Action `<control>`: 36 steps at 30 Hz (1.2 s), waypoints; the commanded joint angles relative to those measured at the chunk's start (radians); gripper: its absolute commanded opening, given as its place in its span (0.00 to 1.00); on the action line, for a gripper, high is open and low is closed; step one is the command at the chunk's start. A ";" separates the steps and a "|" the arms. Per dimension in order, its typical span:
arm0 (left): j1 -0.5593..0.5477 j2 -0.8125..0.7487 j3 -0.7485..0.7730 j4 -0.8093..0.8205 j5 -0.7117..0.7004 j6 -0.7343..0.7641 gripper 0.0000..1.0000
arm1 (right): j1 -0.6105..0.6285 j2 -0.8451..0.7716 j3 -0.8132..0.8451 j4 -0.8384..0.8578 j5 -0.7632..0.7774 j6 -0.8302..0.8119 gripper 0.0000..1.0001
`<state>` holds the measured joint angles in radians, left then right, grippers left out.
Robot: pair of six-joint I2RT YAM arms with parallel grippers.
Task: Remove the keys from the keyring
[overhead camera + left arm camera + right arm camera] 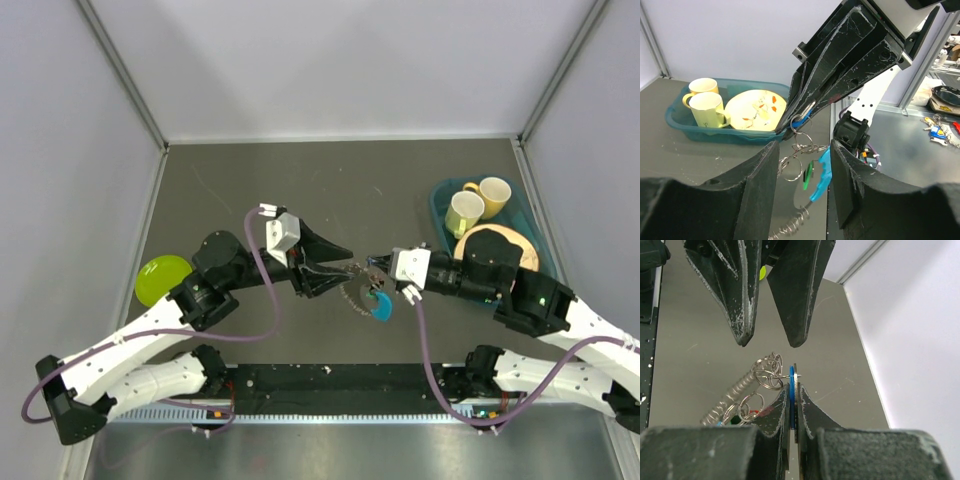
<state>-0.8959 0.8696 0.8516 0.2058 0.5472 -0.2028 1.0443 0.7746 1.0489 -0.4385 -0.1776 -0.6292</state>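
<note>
My right gripper [377, 268] is shut on a blue-headed key [791, 385] and holds the bunch above the table; in the right wrist view [794, 388] the flat head stands edge-on between the closed fingers. The keyring [767, 372], a cluster of thin metal rings, hangs off that key to the left with the coiled cord [730, 396] and a red key [754, 413]. My left gripper [348, 265] is open and empty. In the left wrist view [803, 160] its fingers straddle the rings [801, 145], a green key [806, 176] and the curved blue tab [821, 172] without touching them.
A teal bin [440, 200] with two yellow cups and a plate stands at the right. A lime-green dish [162, 278] lies at the left by the left arm. Another bunch of keys [937, 131] lies beyond the table edge. Walls enclose three sides.
</note>
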 commanded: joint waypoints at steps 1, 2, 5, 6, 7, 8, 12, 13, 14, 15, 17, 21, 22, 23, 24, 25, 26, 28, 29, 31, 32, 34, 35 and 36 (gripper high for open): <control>-0.026 0.002 0.035 0.030 -0.021 0.045 0.52 | -0.004 -0.003 0.065 0.063 0.012 0.034 0.00; -0.028 -0.004 0.020 0.044 -0.013 0.052 0.53 | -0.004 -0.003 0.063 0.064 0.013 0.042 0.00; -0.028 -0.001 0.023 0.034 -0.027 0.069 0.54 | -0.004 0.000 0.057 0.069 0.021 0.054 0.00; -0.028 0.003 0.029 0.021 -0.021 0.074 0.54 | -0.006 0.003 0.054 0.073 0.024 0.057 0.00; -0.028 0.008 0.041 0.009 -0.017 0.077 0.54 | -0.004 0.003 0.054 0.075 0.026 0.062 0.00; -0.029 0.020 0.047 -0.009 -0.013 0.078 0.54 | -0.004 0.005 0.053 0.078 0.026 0.063 0.00; -0.029 0.057 0.066 -0.065 -0.052 0.085 0.52 | -0.004 0.008 0.048 0.089 0.023 0.074 0.00; -0.029 0.062 0.067 -0.069 -0.046 0.085 0.51 | -0.004 0.012 0.048 0.092 0.024 0.072 0.00; -0.028 0.065 0.064 -0.069 -0.027 0.083 0.51 | -0.004 0.014 0.048 0.090 0.030 0.071 0.00; -0.029 0.063 0.060 -0.051 -0.011 0.082 0.51 | -0.004 0.018 0.048 0.090 0.035 0.069 0.00; -0.031 0.065 0.053 -0.045 -0.012 0.071 0.52 | -0.004 0.018 0.048 0.092 0.044 0.072 0.00; -0.031 0.059 0.040 -0.055 -0.038 0.074 0.52 | -0.006 0.022 0.054 0.092 0.046 0.082 0.00; -0.031 0.055 0.032 -0.052 -0.052 0.075 0.51 | -0.004 0.023 0.054 0.092 0.046 0.085 0.00; -0.031 0.055 0.030 -0.051 -0.053 0.077 0.51 | -0.003 0.023 0.054 0.092 0.046 0.086 0.00; -0.031 0.055 0.027 -0.048 -0.052 0.078 0.51 | -0.004 0.022 0.054 0.092 0.047 0.088 0.00; -0.031 0.057 0.029 -0.046 -0.052 0.079 0.51 | -0.004 0.022 0.054 0.092 0.047 0.092 0.00; -0.031 0.058 0.032 -0.046 -0.050 0.079 0.50 | -0.003 0.022 0.051 0.092 0.050 0.094 0.00; -0.031 0.069 0.041 -0.046 -0.046 0.077 0.50 | -0.006 0.023 0.051 0.092 0.053 0.100 0.00; -0.031 0.074 0.044 -0.048 -0.044 0.077 0.49 | -0.004 0.023 0.051 0.092 0.053 0.105 0.00; -0.031 0.081 0.050 -0.048 -0.043 0.072 0.47 | -0.006 0.022 0.053 0.090 0.055 0.112 0.00; -0.031 0.085 0.052 -0.045 -0.043 0.071 0.47 | -0.004 0.022 0.051 0.092 0.059 0.114 0.00; -0.031 0.089 0.056 -0.043 -0.041 0.068 0.45 | -0.004 0.020 0.048 0.090 0.064 0.118 0.00; -0.031 0.091 0.060 -0.042 -0.041 0.068 0.45 | -0.004 0.018 0.045 0.092 0.066 0.121 0.00; -0.031 0.091 0.061 -0.042 -0.046 0.068 0.43 | -0.004 0.018 0.042 0.090 0.066 0.123 0.00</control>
<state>-0.9218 0.9546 0.8791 0.1307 0.5072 -0.1356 1.0443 0.8009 1.0489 -0.4351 -0.1265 -0.5354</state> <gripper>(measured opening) 0.450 0.024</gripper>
